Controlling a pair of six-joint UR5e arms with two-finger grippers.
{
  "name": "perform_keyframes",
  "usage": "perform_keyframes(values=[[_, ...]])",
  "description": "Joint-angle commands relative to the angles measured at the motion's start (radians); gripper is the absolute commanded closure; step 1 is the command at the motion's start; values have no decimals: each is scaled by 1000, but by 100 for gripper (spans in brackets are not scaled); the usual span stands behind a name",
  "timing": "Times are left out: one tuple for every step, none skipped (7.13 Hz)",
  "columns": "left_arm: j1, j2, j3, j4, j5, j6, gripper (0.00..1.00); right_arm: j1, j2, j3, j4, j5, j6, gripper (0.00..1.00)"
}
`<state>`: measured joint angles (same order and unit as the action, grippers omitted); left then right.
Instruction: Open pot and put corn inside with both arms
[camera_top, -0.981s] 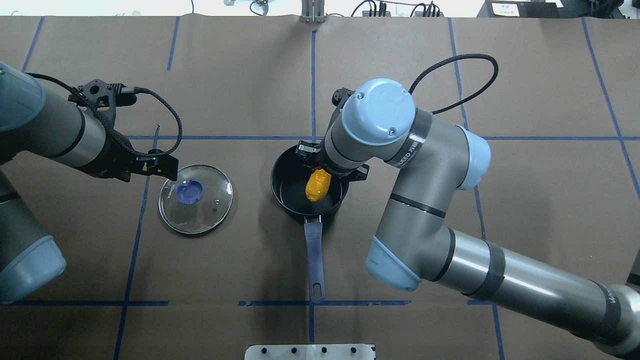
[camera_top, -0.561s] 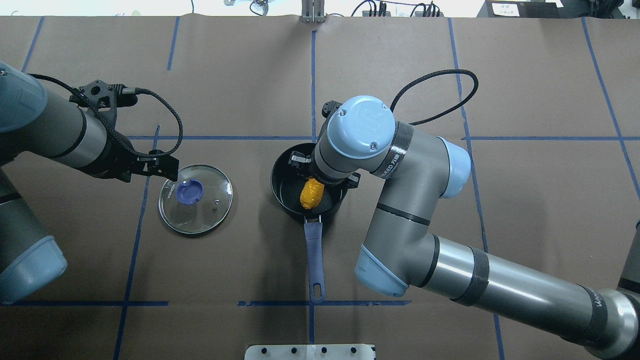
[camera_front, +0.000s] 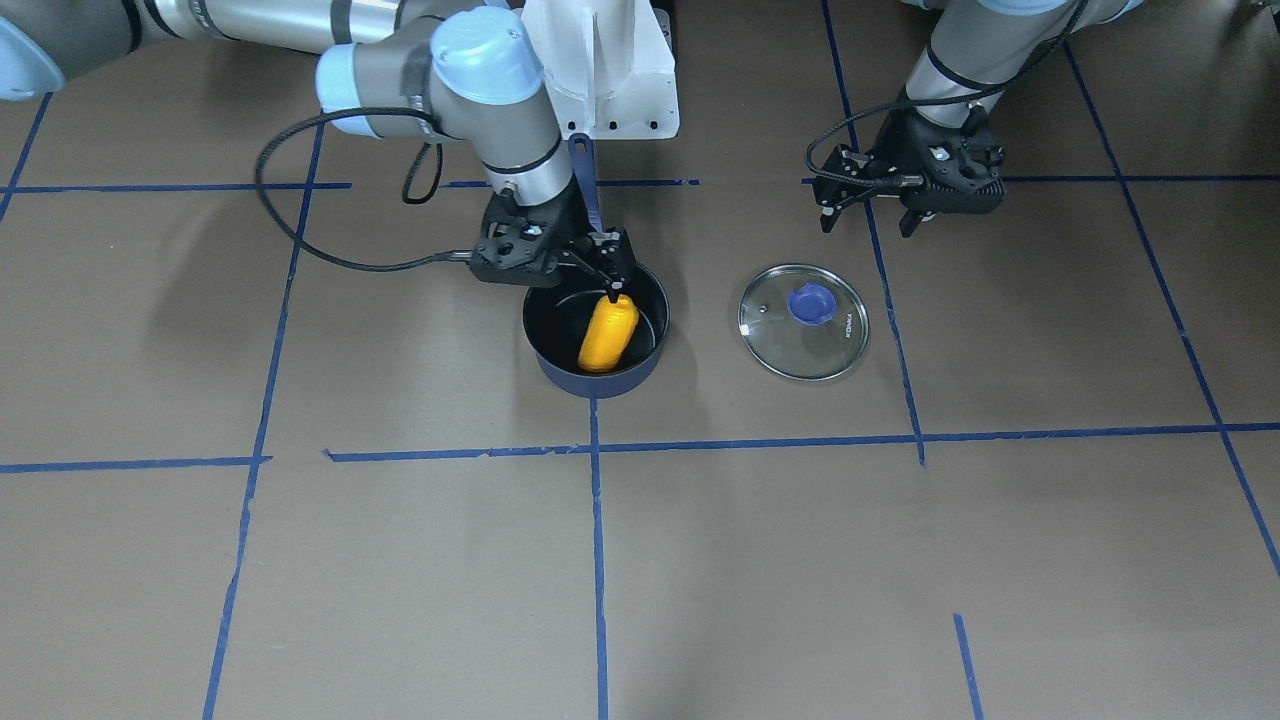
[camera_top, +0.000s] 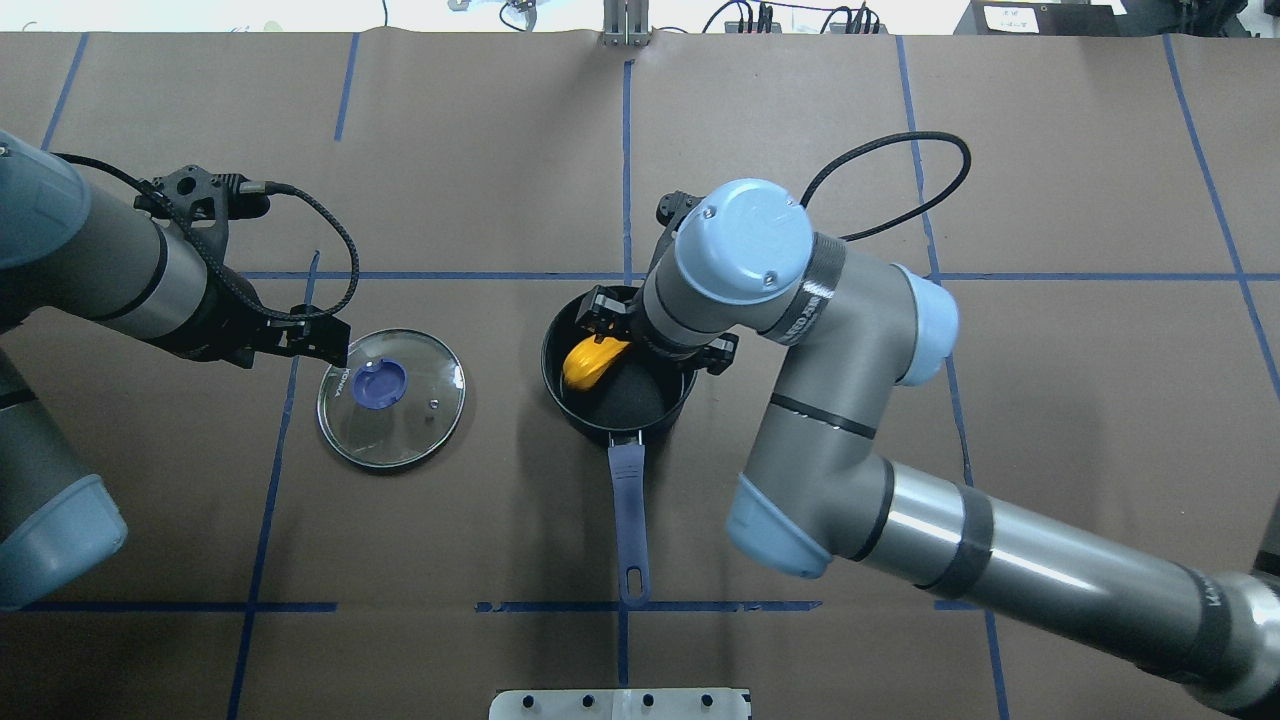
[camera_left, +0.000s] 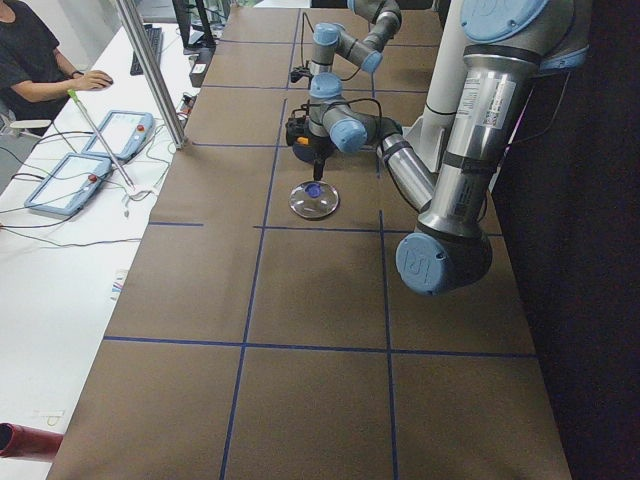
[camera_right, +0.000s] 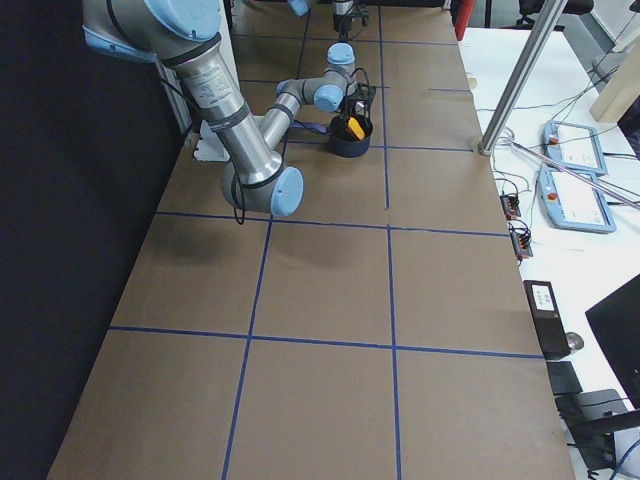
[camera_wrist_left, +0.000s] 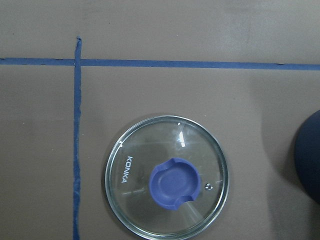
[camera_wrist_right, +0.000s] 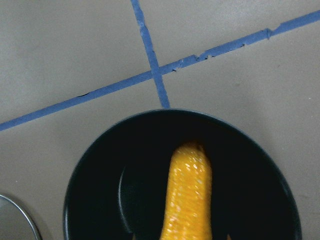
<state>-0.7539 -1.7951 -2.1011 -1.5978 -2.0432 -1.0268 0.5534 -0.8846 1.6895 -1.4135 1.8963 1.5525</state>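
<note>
The dark navy pot (camera_top: 553, 385) stands open at mid-table, its periwinkle handle (camera_top: 628, 520) pointing toward the robot. The orange-yellow corn (camera_top: 585, 362) leans inside it, lower end on the black bottom; it also shows in the front view (camera_front: 607, 335) and the right wrist view (camera_wrist_right: 189, 195). My right gripper (camera_front: 612, 280) hangs over the pot's rim just above the corn's upper end and looks open. The glass lid (camera_top: 391, 398) with its blue knob (camera_wrist_left: 175, 182) lies flat on the table left of the pot. My left gripper (camera_front: 865, 225) is open and empty, beside the lid's edge.
The white base pedestal (camera_front: 600, 70) stands right behind the pot handle. Blue tape lines (camera_top: 625, 150) grid the brown table cover. A metal pole (camera_left: 150, 70) and teach pendants (camera_left: 60, 185) stand at the operators' side, where a person (camera_left: 30, 60) sits.
My right arm stayed over the pot while its gripper opened. The corn stayed in the pot and tipped toward its left side. My left arm barely shifted.
</note>
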Motion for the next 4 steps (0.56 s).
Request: perform_keyframes(values=[[-74, 130, -31, 9, -3, 188, 0, 168, -203, 184, -21, 187, -120, 0], [-159, 201, -33, 10, -53, 338, 0, 266, -361, 275, -22, 264, -272, 0], [-273, 251, -21, 15, -121, 498, 0, 387, -472, 304, -24, 344, -449, 0], [-383, 267, 8, 71, -142, 681, 0, 505, -550, 302, -25, 418, -624, 0]])
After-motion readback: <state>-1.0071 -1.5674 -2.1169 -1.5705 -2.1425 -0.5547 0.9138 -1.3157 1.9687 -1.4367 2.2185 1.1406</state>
